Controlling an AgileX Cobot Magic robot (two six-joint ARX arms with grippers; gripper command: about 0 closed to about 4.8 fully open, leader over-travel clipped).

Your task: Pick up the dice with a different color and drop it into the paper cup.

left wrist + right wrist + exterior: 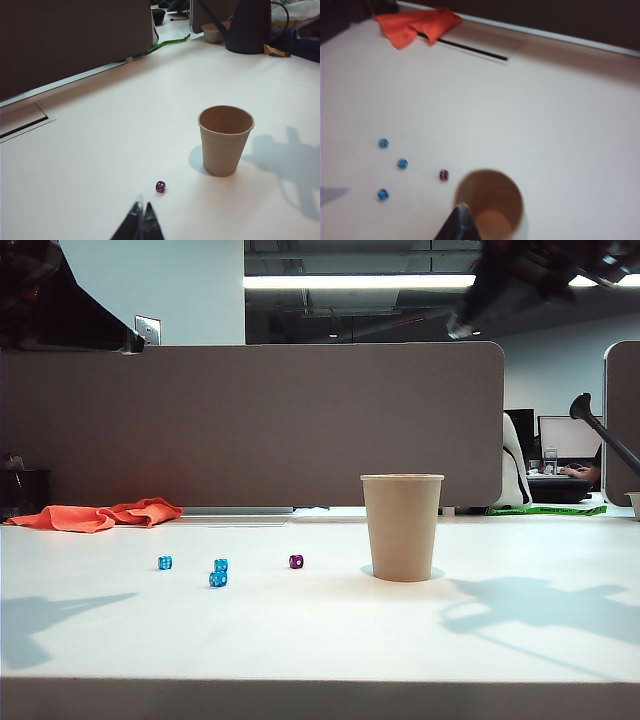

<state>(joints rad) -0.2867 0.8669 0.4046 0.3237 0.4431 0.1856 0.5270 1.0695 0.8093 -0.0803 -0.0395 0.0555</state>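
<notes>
The purple dice [296,561] lies on the white table, a short way left of the upright tan paper cup [401,527]. In the left wrist view my left gripper [144,207] hangs above the table with its fingers together and nothing in them. The purple dice [160,187] is just beyond its tips and the paper cup [225,140] stands further off. In the right wrist view my right gripper [462,207] is shut and empty, high over the near rim of the paper cup [495,200]. The purple dice [444,175] lies beside the cup. The cup's inside looks empty.
Three blue dice [165,562] [221,565] [218,579] lie left of the purple one. An orange cloth [100,515] is at the back left before the grey partition [250,420]. A dark vessel [247,25] and a small bowl [215,32] stand at the far table edge.
</notes>
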